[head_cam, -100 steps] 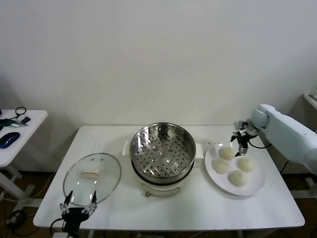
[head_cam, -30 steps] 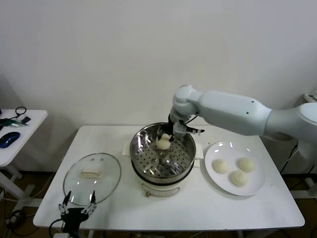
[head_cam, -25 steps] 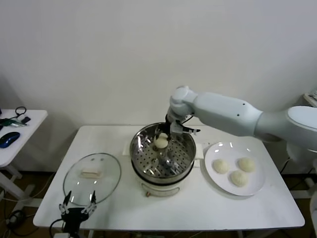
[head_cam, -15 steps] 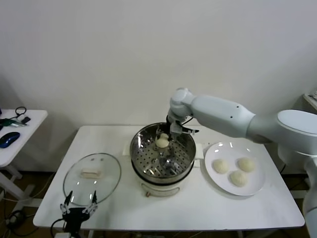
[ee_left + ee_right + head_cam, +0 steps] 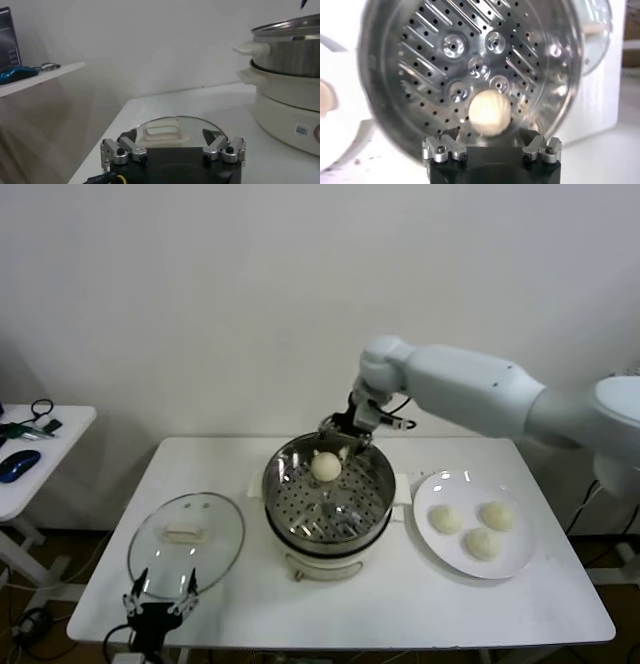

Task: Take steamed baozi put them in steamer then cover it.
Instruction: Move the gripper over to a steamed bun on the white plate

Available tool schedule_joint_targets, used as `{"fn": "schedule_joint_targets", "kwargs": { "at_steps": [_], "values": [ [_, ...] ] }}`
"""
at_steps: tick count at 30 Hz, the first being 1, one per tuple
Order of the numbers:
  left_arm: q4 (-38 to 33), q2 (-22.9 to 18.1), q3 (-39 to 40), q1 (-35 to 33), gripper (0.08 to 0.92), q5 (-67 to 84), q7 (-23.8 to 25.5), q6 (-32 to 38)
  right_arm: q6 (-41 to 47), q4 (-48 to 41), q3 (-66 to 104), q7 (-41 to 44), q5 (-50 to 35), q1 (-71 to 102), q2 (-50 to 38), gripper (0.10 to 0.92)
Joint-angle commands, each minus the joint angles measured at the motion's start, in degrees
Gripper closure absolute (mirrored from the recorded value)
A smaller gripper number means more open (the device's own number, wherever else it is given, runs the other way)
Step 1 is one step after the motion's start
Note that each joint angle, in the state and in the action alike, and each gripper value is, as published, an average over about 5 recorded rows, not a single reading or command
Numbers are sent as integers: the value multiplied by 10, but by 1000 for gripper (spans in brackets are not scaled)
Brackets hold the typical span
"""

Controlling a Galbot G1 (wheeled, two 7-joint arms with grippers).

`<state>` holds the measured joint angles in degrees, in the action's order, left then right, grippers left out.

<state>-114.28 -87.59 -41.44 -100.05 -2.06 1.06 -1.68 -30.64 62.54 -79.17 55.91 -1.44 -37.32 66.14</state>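
The right gripper (image 5: 341, 431) hangs just above the far rim of the steamer (image 5: 328, 487), w/ its fingers spread apart & nothing in them. In the right wrist view the 2 fingers (image 5: 444, 149) sit wide, and between them you look down into the shiny pan.

One baozi (image 5: 326, 466) lies on the holey tray inside the steamer, toward the far side, just under the right gripper but not touching it. In the right wrist view that bun (image 5: 490, 113) sits on the tray near the pan wall.

3 more baozi are on the white plate (image 5: 512, 562), which sits on the desk (image 5: 420, 604) just right of the steamer. One bun (image 5: 444, 519) is on the plate's left, one (image 5: 496, 515) toward the back right & one (image 5: 481, 544) at the front. They sit close together.

The steamer is in the middle of the desk, on its white base. It has no cover on.

The glass lid (image 5: 186, 542) lies flat on the desk, left of the steamer & apart from it, w/ its whitish handle up.

The left gripper (image 5: 157, 603) is low at the front left edge of the desk, just in front of the lid. Its fingers are apart & hold nothing. In the left wrist view the lid (image 5: 175, 134) lies right past the left gripper (image 5: 172, 150), w/ the steamer (image 5: 287, 80) off to the side.
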Motion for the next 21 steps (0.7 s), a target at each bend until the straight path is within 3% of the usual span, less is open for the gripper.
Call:
{"fn": "schedule_joint_targets", "kwargs": {
  "at_steps": [1, 11, 21],
  "values": [
    [0, 0, 1, 0, 177, -1, 0, 0, 166, 23, -145, 85, -307, -145, -129, 202],
    [-1, 2, 1, 6, 177, 5, 4, 0, 425, 93, -179, 15, -298, -57, -293, 203],
    [2, 3, -6, 6, 177, 9, 3, 2, 495, 71, -26, -48, -220, 162, -287, 203]
  ]
}}
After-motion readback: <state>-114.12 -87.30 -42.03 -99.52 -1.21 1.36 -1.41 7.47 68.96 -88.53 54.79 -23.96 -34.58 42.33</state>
